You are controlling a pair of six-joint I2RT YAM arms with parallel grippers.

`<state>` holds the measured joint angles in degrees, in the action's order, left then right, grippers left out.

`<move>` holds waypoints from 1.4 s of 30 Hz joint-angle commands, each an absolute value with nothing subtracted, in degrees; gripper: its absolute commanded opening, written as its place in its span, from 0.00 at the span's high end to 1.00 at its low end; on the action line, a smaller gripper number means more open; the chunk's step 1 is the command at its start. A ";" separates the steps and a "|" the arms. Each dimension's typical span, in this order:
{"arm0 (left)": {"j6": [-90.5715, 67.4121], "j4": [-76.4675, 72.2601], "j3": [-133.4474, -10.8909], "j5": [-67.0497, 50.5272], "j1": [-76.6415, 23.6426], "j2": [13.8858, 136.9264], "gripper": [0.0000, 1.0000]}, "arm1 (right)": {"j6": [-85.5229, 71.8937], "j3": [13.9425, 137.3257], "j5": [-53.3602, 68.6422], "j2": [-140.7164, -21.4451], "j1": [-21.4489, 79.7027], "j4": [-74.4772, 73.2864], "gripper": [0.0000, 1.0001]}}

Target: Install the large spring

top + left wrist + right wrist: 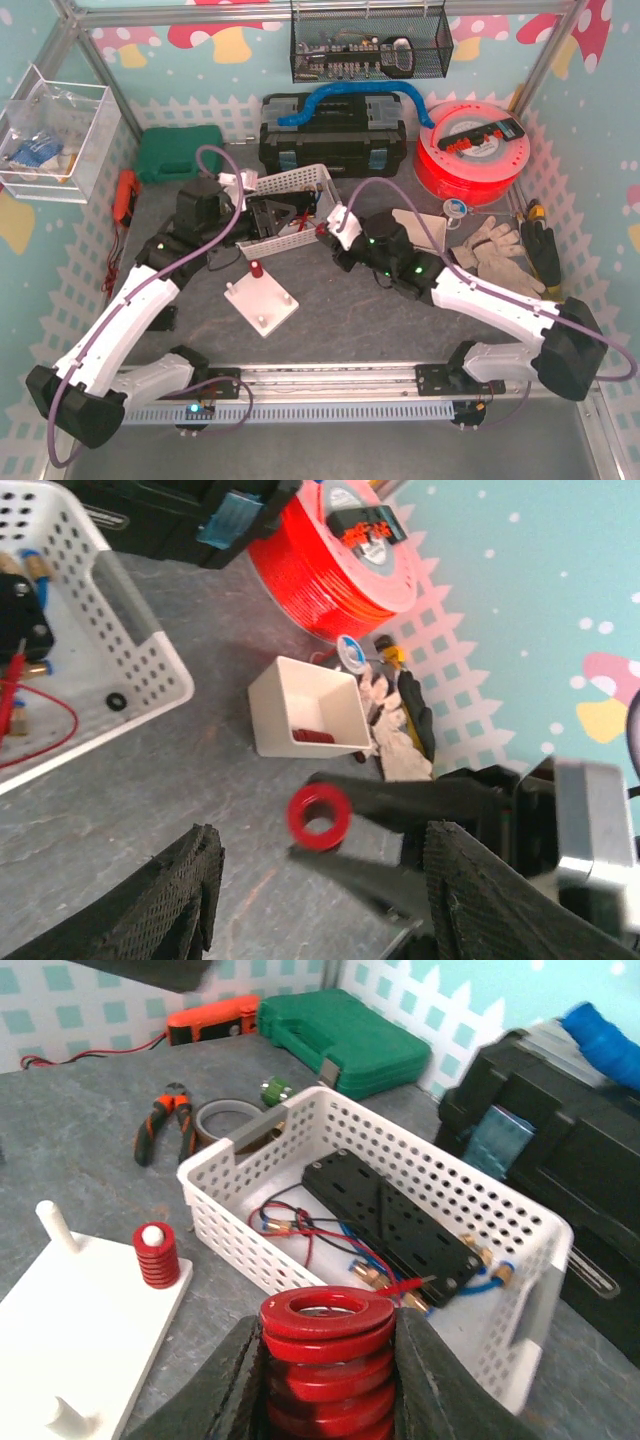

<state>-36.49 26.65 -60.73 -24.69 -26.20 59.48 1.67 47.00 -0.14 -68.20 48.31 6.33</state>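
My right gripper (327, 1380) is shut on the large red spring (327, 1360), which stands upright between its two pads. In the top view that gripper (325, 228) hovers by the near corner of the white basket, right of the white peg plate (262, 305). The plate (90, 1330) carries a small red spring (155, 1255) on one peg and three bare pegs. My left gripper (320, 920) is open with a wide gap and holds nothing. Beyond its fingers, the left wrist view shows the large spring (320, 817) end-on in the right gripper's jaws. The left gripper (250, 200) sits at the basket's left end.
The white perforated basket (240, 1230) holds a black board and wires. Behind it stand a black toolbox (330, 135), a red filament spool (470, 150) and a green case (178, 152). Work gloves (480, 245) lie at the right. A small white box (270, 715), pliers (165, 1120) and a tape roll (222, 1120) lie nearby.
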 commanded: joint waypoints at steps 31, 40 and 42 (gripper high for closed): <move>-35.95 23.99 -61.39 -41.33 -25.75 68.26 0.63 | 9.29 55.32 -4.33 -77.35 57.92 18.76 1.00; -33.47 25.66 -60.07 -46.80 -24.96 68.01 0.64 | 13.33 54.98 -6.71 -77.88 57.90 18.44 1.00; -33.29 25.77 -58.98 -47.11 -24.96 67.69 0.63 | 14.76 55.50 -4.73 -78.00 57.90 17.02 1.00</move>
<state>-35.09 24.93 -59.55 -39.72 -23.88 68.05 10.55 53.04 -8.19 -77.28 56.73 13.78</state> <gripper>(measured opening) 0.364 0.297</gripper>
